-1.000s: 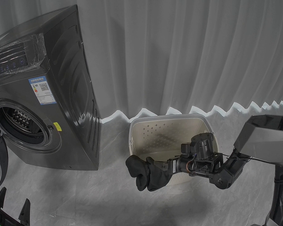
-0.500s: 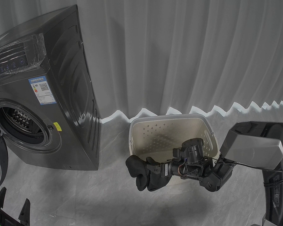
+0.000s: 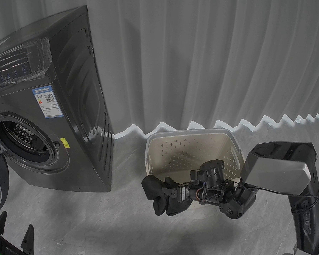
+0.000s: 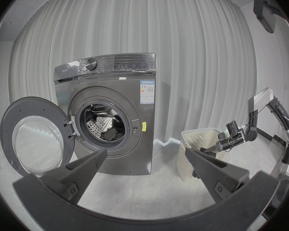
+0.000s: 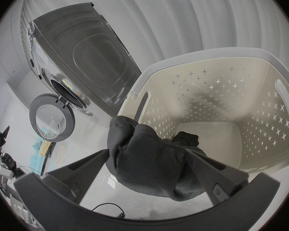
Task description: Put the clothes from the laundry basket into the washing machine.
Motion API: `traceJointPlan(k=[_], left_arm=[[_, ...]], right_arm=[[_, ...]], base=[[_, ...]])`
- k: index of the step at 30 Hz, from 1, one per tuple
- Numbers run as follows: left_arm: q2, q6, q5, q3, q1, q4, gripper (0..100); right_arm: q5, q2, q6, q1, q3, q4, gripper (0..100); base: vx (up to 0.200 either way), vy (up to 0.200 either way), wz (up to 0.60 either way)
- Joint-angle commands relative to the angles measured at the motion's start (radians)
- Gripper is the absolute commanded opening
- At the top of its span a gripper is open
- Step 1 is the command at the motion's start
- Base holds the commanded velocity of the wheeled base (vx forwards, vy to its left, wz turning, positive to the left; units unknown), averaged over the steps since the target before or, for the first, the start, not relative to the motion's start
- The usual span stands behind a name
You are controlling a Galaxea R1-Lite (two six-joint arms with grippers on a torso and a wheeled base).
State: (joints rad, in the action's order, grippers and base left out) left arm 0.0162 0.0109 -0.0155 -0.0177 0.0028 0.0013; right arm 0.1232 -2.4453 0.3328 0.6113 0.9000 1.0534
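Garment: the dark knitted garment (image 3: 154, 192) lies slung over the near left corner of the cream plastic laundry basket with star-shaped holes (image 3: 188, 151), part of it inside and most hanging down the outer wall; draped on the rim like this, it stands proud of the basket and offers an easy bunch to take from the side
Right pincer: the right gripper (image 5: 147, 151) slants downward over the basket's near rim, jaws spread wide, one finger on each side of the bunched cloth; the knit fills the gap and looks to touch both fingers, but I judge it is not pinched yet
Why so wide: a broad spread suits thick, soft cloth, and closing here should catch a full fold rather than a loose edge
Left pincer: the left gripper (image 4: 146, 150) hangs low, well apart from the basket, jaws wide and holding nothing, facing the grey front-loading washing machine (image 3: 78, 107)
Machine: its round glass-paned door (image 4: 32, 135) is swung fully aside, so the drum mouth (image 3: 23, 139) is free for loading; some dark clothes (image 4: 109, 134) already lie inside the drum
Left in the basket: a small dark piece of cloth (image 5: 184, 139) on the basket's floor
Stage: I judge this garment is about to be grasped, with the small piece to follow
Risk: the hanging part may drag on the rim and shift the light basket when lifted
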Motion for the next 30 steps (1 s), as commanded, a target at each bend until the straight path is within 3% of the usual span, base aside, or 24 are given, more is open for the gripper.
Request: traceJointPlan(k=[1, 9, 13, 23, 30], left_arm=[[-0.016, 0.0, -0.001, 0.018, 0.0, 0.0, 100], [-0.016, 0.001, -0.001, 0.018, 0.0, 0.0, 100], [-0.016, 0.003, -0.001, 0.018, 0.0, -0.001, 100], [-0.016, 0.003, -0.001, 0.018, 0.0, -0.001, 100], [-0.016, 0.001, -0.001, 0.018, 0.0, -0.001, 100]], right_arm=[[0.001, 0.002, 0.0, 0.001, 0.004, -0.004, 0], [0.001, 0.057, 0.003, 0.001, -0.01, -0.015, 0], [0.001, 0.126, 0.028, 0.001, -0.038, -0.009, 0], [-0.016, 0.402, 0.035, -0.01, -0.141, -0.004, 0], [-0.099, 0.562, 0.011, -0.001, -0.171, 0.0, 0]], base=[[0.0, 0.0, 0.0], [0.0, 0.0, 0.0], [0.0, 0.0, 0.0], [0.0, 0.0, 0.0], [0.0, 0.0, 0.0]])
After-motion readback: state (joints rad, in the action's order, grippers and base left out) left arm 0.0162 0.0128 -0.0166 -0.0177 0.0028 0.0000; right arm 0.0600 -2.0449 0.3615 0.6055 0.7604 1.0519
